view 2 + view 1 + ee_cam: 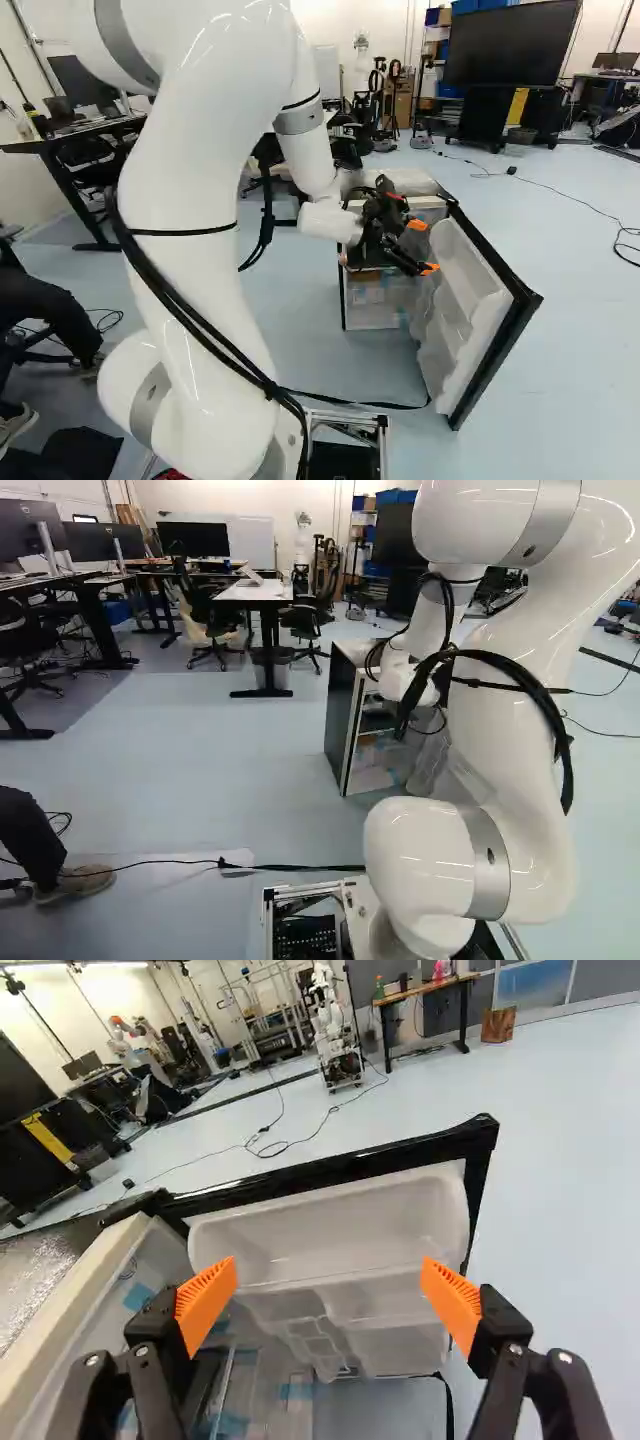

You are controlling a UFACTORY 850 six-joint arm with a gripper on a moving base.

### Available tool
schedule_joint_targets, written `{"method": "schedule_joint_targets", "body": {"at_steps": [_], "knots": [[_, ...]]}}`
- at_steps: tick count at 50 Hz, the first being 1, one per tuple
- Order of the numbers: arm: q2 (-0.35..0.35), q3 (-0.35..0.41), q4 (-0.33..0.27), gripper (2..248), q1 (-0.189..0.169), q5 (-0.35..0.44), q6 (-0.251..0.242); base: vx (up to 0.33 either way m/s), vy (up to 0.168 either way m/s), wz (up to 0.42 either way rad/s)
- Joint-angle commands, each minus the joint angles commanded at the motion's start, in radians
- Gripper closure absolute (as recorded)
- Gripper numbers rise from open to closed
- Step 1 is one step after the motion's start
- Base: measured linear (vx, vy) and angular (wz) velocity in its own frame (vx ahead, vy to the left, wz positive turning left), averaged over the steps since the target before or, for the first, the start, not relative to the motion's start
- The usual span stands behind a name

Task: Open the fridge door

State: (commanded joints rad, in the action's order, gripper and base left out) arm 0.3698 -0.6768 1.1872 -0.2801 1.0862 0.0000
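Spread fingers (205, 1302) face the door (462, 300), open at the fridge's (405, 181) four o'clock in the right base view, probably to push it wider.

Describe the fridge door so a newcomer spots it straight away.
In the right base view, right of the white arm, stands a small fridge. Its door hangs wide open: a black-edged panel, told from the body by white moulded bins.

Gripper (422, 247), orange pads (207, 1302) wide apart, open fridge door (345, 1166) ahead, pale bins (335, 1235) lining it
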Motion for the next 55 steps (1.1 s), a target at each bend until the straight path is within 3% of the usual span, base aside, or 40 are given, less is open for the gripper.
{"method": "schedule_joint_targets", "body": {"at_steps": [28,55], "knots": [[-0.067,0.061,-0.122,3,0.029,-0.022,0.000,0.000,0.000,0.000],[-0.177,0.160,-0.323,3,0.076,-0.058,0.000,0.000,0.000,0.000]]}}
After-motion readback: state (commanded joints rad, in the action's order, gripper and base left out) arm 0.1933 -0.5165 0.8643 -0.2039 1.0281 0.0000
